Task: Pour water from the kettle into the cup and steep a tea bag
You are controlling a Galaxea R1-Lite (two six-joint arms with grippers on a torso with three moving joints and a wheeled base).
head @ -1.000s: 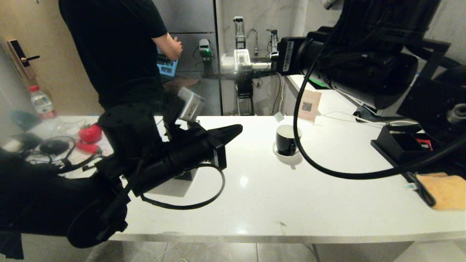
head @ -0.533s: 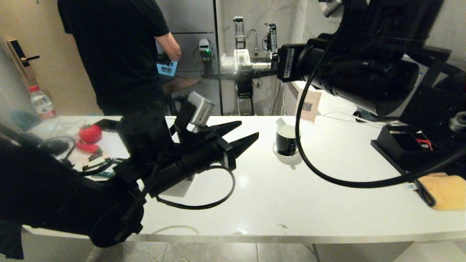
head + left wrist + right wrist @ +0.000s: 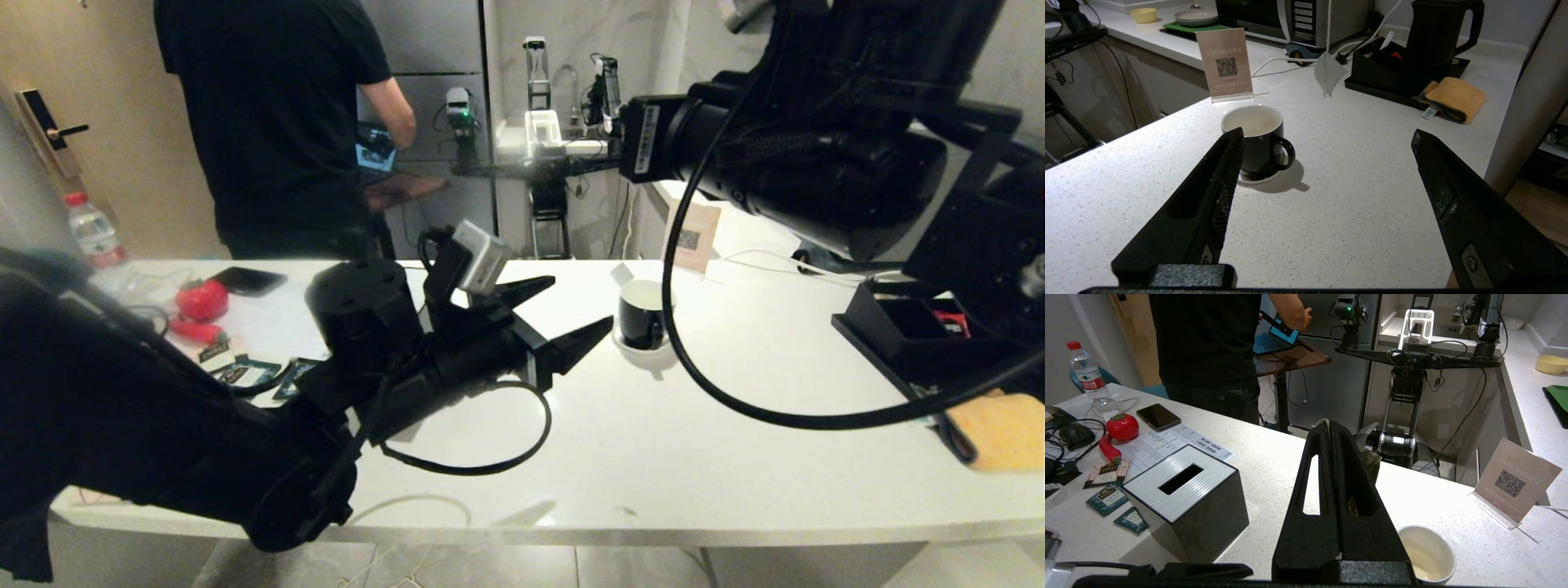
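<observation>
Two grippers flank the cup [image 3: 1257, 134]: left gripper [image 3: 1327, 163] spread wide beside it, right gripper [image 3: 1336, 445] pinching the tea bag above.

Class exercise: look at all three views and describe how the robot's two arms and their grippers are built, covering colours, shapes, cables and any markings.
Both arms are matte black. The left gripper has two long wedge-shaped fingers with cross-hatched inner pads, a small silver camera box behind them and a looped black cable beneath. The right gripper has slotted black fingers. The right arm is a thick cylinder with a white label and a black cable.
</observation>
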